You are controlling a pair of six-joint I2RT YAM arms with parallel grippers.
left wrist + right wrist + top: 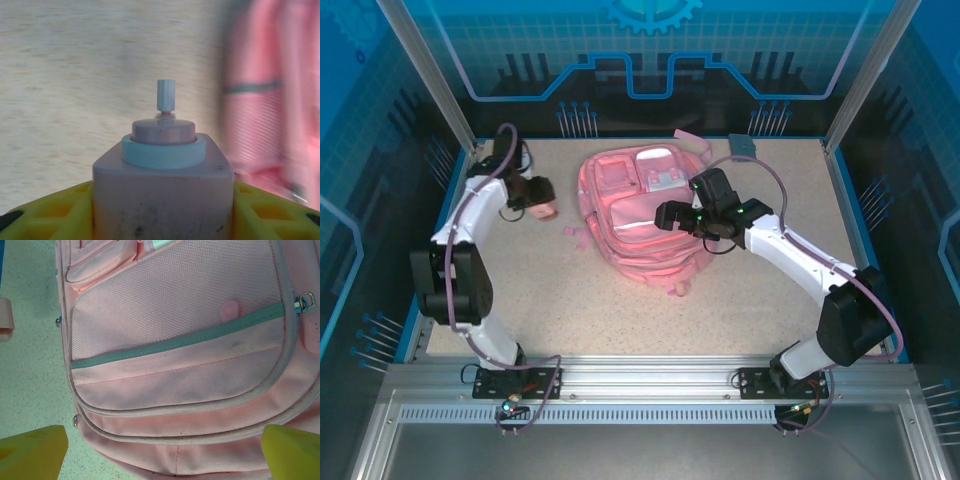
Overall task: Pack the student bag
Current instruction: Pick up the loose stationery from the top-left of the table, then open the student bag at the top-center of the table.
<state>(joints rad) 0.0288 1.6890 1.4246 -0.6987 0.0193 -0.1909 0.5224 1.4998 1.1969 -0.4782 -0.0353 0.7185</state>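
The student bag (640, 215) lies flat in the middle of the table, front pockets up, and its pink fabric (280, 90) blurs the right side of the left wrist view. My left gripper (533, 196) is to the left of the bag, apart from it. In the left wrist view this gripper (162, 210) is shut on a small pink block (162, 185) with a pale blue ring and a small nozzle on top; yellow fingers (45, 215) press both its sides. My right gripper (670, 216) hovers over the bag's front (175, 385). It (165, 452) is open and holds nothing.
Small pink scraps (575, 233) lie on the table between the left gripper and the bag. A grey flat item (742, 145) sits at the back right. A pink strap end (685, 135) pokes out behind the bag. Blue walls ring the table.
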